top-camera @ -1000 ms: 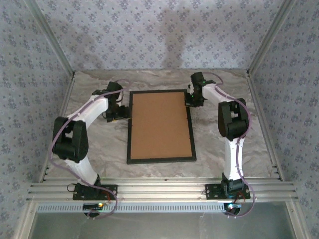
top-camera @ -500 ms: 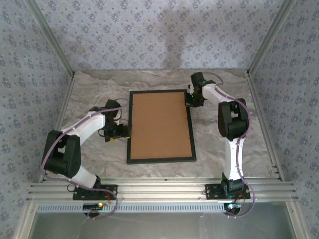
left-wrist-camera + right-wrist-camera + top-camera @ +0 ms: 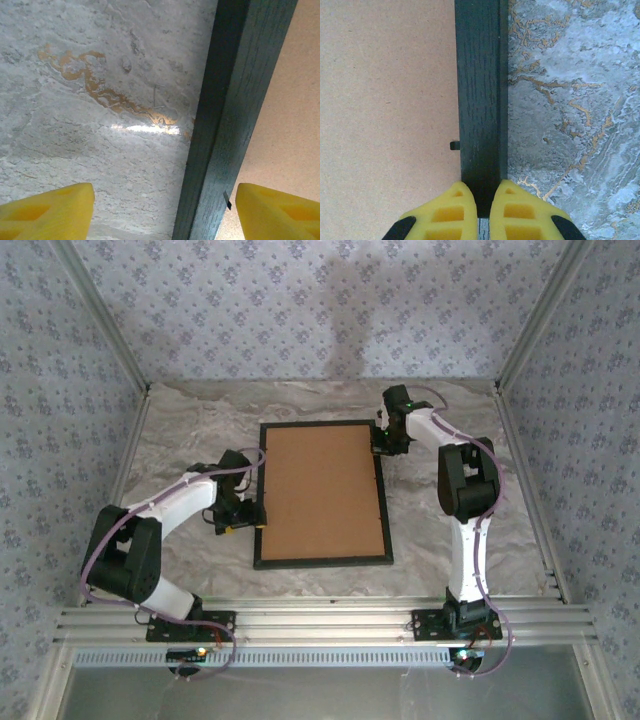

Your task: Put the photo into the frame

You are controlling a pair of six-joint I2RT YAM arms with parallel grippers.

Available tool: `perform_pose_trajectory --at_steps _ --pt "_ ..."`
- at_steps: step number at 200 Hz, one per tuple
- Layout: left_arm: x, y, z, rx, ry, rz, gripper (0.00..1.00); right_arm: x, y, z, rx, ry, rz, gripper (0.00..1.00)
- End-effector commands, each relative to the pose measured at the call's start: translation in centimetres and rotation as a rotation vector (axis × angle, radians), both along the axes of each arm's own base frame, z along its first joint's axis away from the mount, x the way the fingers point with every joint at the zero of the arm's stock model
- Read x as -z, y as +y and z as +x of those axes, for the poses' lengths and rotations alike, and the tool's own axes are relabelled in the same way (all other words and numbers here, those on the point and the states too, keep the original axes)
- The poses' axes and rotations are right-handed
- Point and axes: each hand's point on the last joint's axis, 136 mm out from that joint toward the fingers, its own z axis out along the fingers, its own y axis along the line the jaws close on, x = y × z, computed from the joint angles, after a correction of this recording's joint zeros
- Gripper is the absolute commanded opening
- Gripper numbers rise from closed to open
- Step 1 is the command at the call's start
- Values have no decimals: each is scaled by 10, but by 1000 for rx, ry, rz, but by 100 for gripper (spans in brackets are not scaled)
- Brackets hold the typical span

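The black frame lies flat mid-table with a brown backing board filling it. The photo is hidden. My left gripper is open at the frame's left rail, low over it; one yellow finger is over the table, the other over the board. My right gripper is shut, its fingertips close together right over the right rail near the far corner. A small black tab sticks out from that rail over the board.
The marbled tabletop is walled with patterned panels on three sides. An aluminium rail with both arm bases runs along the near edge. Bare table lies left and right of the frame.
My left arm has slid toward the near side along the frame's left rail, its gripper staying open. The right arm and the frame have not moved.
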Motion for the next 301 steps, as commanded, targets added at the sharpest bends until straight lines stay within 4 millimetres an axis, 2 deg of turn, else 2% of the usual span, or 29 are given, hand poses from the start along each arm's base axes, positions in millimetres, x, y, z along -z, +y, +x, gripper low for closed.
perform_pose_trajectory --at_steps 1,40,85,138,182,230,273,301 --pt "5 4 -11 -10 31 28 75 -9 4 -13 -21 23 9 8" --pt "11 3 -21 -1 58 32 75 -11 4 -13 -22 21 9 8" --pt "15 2 -21 2 67 35 75 -10 5 -13 -23 22 7 8" --pt "8 10 -29 22 82 73 75 -10 5 -13 -22 23 6 8" --pt "9 8 -30 24 88 60 75 -10 4 -13 -22 24 5 8" --pt "28 -6 -36 29 114 39 75 -11 4 -13 -21 20 0 8" --pt "57 -12 -50 48 147 98 74 -9 8 -13 -28 15 -3 8" --pt "70 -8 -41 51 120 143 74 -8 8 -15 -28 23 0 8"
